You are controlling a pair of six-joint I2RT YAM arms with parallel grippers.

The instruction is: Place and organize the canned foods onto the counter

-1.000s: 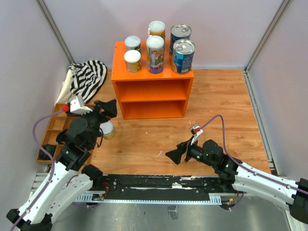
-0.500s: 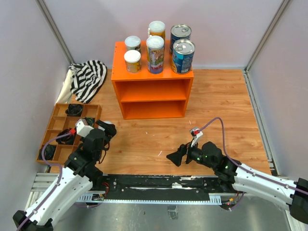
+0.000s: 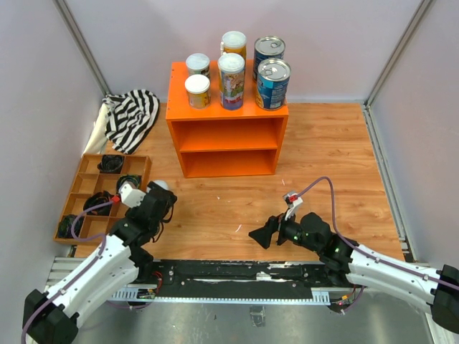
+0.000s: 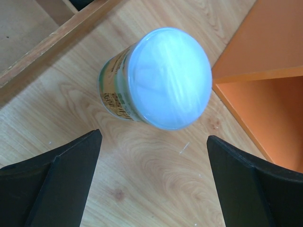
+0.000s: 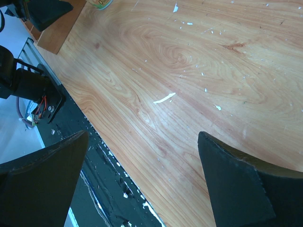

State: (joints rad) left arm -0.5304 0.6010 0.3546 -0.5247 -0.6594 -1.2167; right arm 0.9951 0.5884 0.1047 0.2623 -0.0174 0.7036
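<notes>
Your left gripper [image 4: 152, 137] hangs spread over 1 small can [image 4: 161, 78].
It stands front-left of the counter [image 3: 226, 135]; your right gripper [image 5: 142, 137] is spread, empty.

Six cans [image 3: 232, 79] atop the counter [image 3: 226, 136]; one can [image 4: 163, 78] (lid up) stands front-left — beside the tray [image 3: 90, 179].

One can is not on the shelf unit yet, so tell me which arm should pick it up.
Left. The left gripper, open, is just short of the white-lidded can, which stands ahead of the gap between its fingers. The right gripper, also open, is over bare table well away from it.
</notes>
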